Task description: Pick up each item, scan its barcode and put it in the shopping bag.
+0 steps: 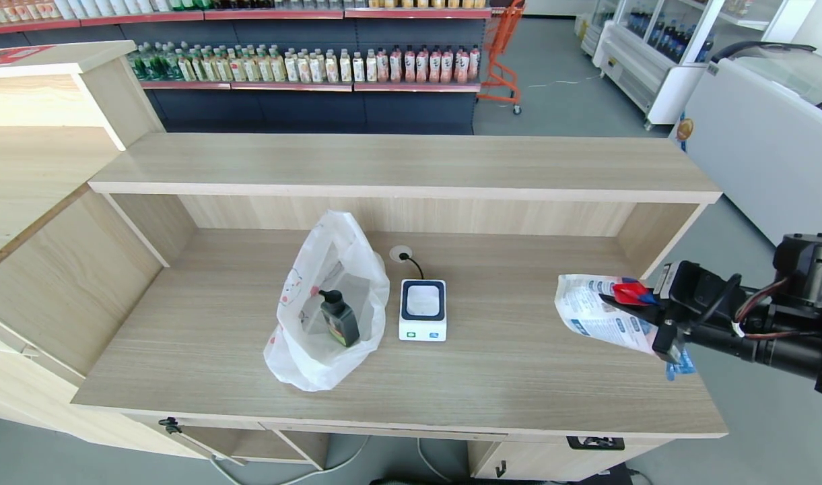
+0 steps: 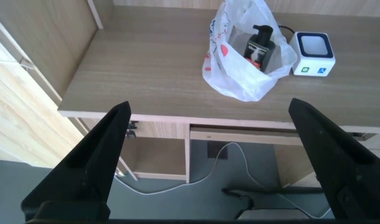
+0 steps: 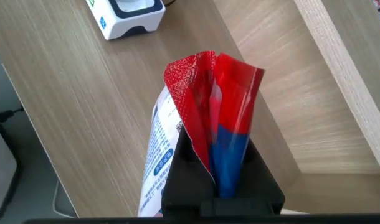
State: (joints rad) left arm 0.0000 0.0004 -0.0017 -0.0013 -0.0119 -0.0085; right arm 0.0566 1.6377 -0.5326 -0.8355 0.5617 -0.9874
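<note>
Wood-grain bench (image 1: 491,384) spans the middle of the head view and carries the bag and the scanner.

1. Shopping bag (image 1: 296,350): translucent white, standing left of centre, mouth open upward. A dark pump bottle (image 1: 338,318) stands upright inside it, so one item counts as bagged.
2. Packet (image 1: 596,316): white with blue print and a red-and-blue sealed end. It sits at the right edge of the frame, apparently clear of the bench surface. Its long axis runs close to level, dipping slightly toward lower right. The free white end points frame-left, toward the scanner; the coloured end points back into the arm.
3. Scanner (image 1: 423,308): a white box at frame centre, just right of the bag, reading window facing up.
4. Right fingers (image 3: 258,180): closed on the packet's coloured end, pinching the crumpled seal between them.
5. Left fingers (image 2: 96,162): spread wide and holding nothing, positioned off the near bench edge.

Step in hand: pick-up of the second item appears complete; the scan is not yet done.

Next move: carry the packet frame-left until it is over the scanner window, barcode face turned down. The barcode's position on the packet cannot be determined, so some wrist rotation may be required. Bagging follows.
</note>
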